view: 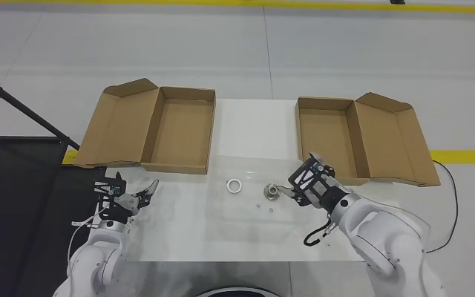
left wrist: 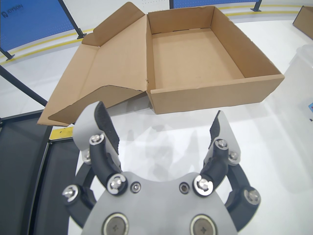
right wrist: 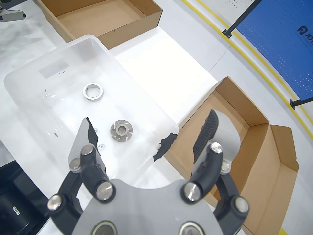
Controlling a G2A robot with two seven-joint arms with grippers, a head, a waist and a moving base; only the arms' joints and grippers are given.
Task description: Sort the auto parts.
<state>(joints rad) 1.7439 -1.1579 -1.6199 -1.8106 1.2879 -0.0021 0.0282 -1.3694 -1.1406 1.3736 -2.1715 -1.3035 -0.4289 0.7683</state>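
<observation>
Left cardboard box: open from above, floor bare, lid folded out flat to its outer side.
Right cardboard box: open from above, lid folded outward.
Clear bin: stands between the boxes; its upright walls block entry from the side, so the way in is over the rim.
Bin floor: ring and flanged hub lie well apart with bare floor around each; small washers crowd the hub's near side.
Bin to right box: only a narrow strip of table.
Table before left box: bare.
</observation>
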